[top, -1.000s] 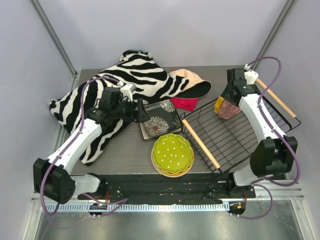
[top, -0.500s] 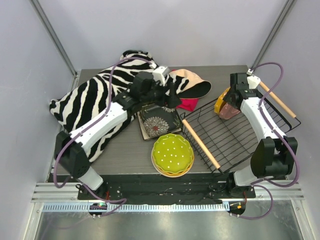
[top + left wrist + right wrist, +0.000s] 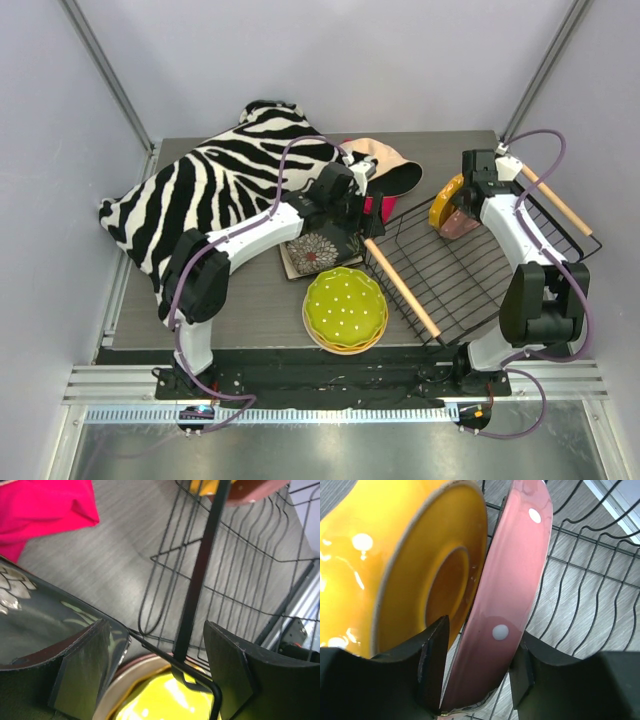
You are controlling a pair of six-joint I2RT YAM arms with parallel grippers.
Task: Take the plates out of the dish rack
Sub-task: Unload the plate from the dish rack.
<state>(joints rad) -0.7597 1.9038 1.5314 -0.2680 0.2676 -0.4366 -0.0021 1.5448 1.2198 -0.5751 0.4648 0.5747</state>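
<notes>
edgewise stands the pink plate (image 3: 512, 580), pinched by right jaws; left jaws spread.

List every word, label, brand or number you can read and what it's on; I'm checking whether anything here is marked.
None: no readable text in any view.
The pink plate carries only white dots, the green plate pale dots, the dark square plate a flower, the zebra cloth stripes.
The dish rack is bare wire and wood.
</notes>
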